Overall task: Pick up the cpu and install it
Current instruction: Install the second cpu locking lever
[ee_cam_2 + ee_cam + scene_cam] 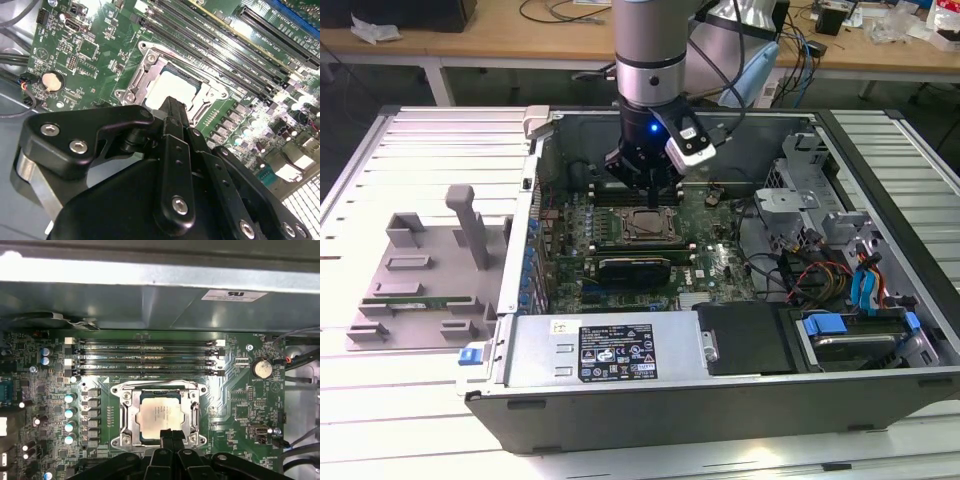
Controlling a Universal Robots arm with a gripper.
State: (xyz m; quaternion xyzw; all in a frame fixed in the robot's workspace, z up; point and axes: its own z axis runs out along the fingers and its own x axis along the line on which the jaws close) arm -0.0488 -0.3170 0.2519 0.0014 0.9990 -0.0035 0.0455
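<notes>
Fingers [169, 436] at cpu [161, 414] edge, socketed

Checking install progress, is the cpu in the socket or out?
In. The cpu lies flat inside the socket frame, with the end effector just above its edge.

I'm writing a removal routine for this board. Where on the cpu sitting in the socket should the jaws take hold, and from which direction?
Come straight down from above. The cpu lies flat inside the socket frame, so only its shiny top is exposed. Probably grip two opposite edges of the raised metal lid. The gripper already hangs by one edge, and the frame leaves little room.
</notes>
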